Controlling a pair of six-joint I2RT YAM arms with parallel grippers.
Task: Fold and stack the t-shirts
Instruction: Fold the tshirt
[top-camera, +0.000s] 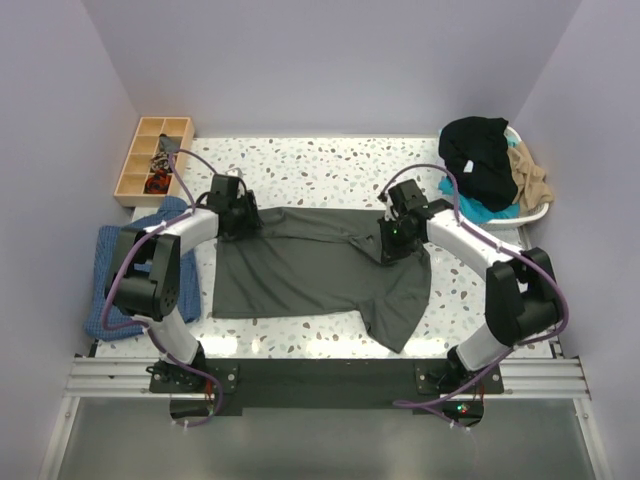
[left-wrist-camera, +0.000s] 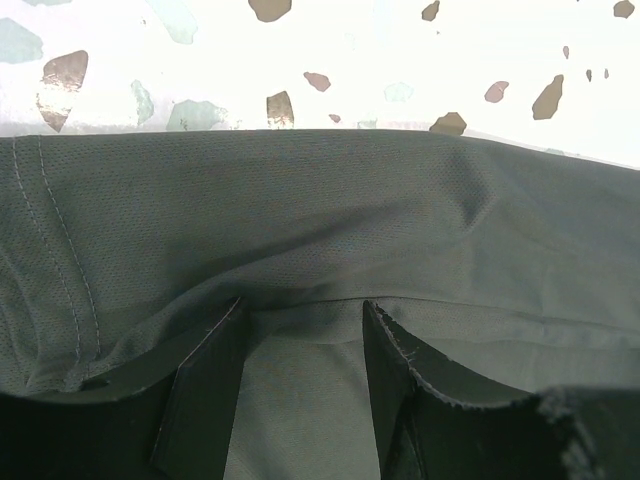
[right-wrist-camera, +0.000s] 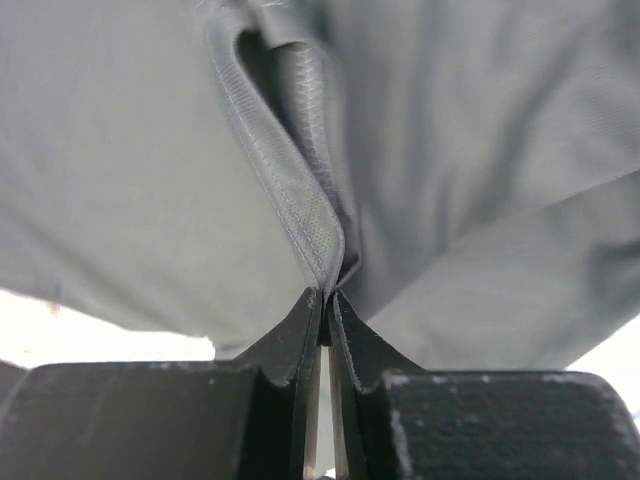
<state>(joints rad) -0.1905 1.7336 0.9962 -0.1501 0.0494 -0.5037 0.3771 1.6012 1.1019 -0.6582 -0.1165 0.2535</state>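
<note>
A dark charcoal-grey t-shirt (top-camera: 310, 270) lies spread on the speckled table (top-camera: 330, 165), with one part trailing toward the front right. My left gripper (top-camera: 243, 222) is at the shirt's far left corner. In the left wrist view it (left-wrist-camera: 300, 335) is open, its fingers (left-wrist-camera: 205, 390) apart on the grey cloth (left-wrist-camera: 300, 210), and a fold lies beyond the tips. My right gripper (top-camera: 392, 245) is at the shirt's far right part. In the right wrist view it (right-wrist-camera: 327, 297) is shut on a stitched hem fold (right-wrist-camera: 290, 190) of the shirt.
A white basket (top-camera: 535, 210) at the back right holds black (top-camera: 480, 150), tan (top-camera: 528, 175) and teal (top-camera: 475, 210) shirts. A blue cloth (top-camera: 110, 270) lies at the left edge. A wooden compartment box (top-camera: 152, 158) stands at the back left.
</note>
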